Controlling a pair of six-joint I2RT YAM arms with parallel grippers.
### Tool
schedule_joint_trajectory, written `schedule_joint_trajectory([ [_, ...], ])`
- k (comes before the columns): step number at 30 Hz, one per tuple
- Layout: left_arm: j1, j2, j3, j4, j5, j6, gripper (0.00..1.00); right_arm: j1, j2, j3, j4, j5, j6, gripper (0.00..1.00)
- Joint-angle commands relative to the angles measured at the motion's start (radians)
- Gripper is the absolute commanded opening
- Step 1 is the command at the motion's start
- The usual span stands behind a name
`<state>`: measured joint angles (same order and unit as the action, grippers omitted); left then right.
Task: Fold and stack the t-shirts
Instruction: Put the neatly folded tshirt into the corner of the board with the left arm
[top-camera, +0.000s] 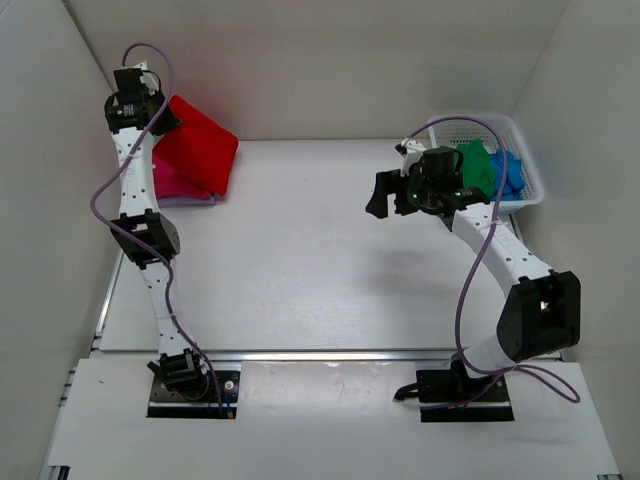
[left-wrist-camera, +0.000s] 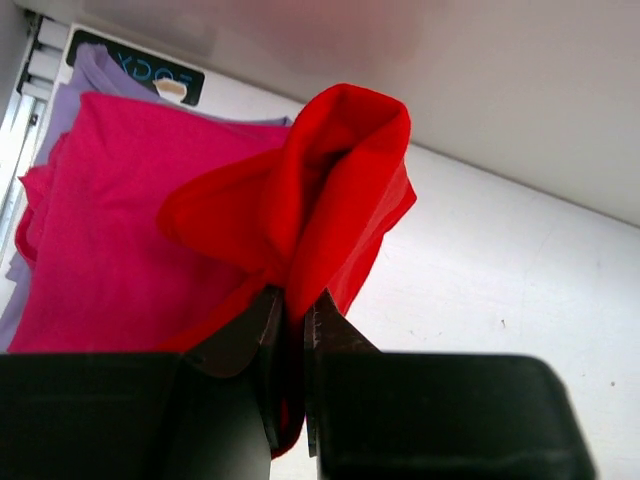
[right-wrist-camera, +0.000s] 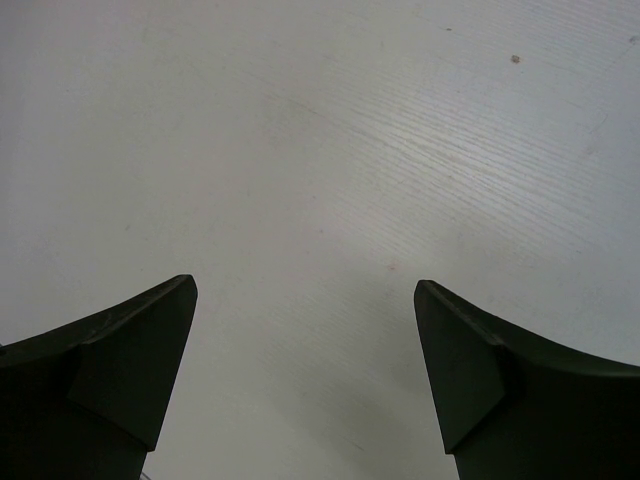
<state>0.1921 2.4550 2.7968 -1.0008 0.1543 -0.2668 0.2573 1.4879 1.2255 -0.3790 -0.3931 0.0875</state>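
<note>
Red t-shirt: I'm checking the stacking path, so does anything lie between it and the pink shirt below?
Nothing visible does. The left tool is shut on the red t-shirt, which overlaps the pink shirt, with no other item between them.

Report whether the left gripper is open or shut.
Shut. In the left wrist view the left gripper pinches a fold of the bright red cloth t-shirt, its fingers nearly touching through the cloth.

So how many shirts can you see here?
5: red, pinched by the left gripper, over pink and lavender at far left; green and blue in the basket at right. More may hide there.
</note>
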Motion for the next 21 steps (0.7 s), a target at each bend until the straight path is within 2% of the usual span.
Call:
schedule_joint_trajectory([
  [1, 0.029, -0.116, 0.041, 0.091, 0.034, -0.028, 0.00, 0.019, -0.015, 0.012, 0.026, 0.025, 0.005, 0.88],
  [14, 0.090, -0.097, 0.040, 0.077, 0.019, -0.025, 0.00, 0.039, 0.021, 0.029, -0.001, 0.028, 0.008, 0.88],
  [21, 0.067, -0.094, 0.043, 0.056, -0.088, 0.023, 0.00, 0.062, 0.038, 0.040, 0.000, 0.039, 0.008, 0.88],
])
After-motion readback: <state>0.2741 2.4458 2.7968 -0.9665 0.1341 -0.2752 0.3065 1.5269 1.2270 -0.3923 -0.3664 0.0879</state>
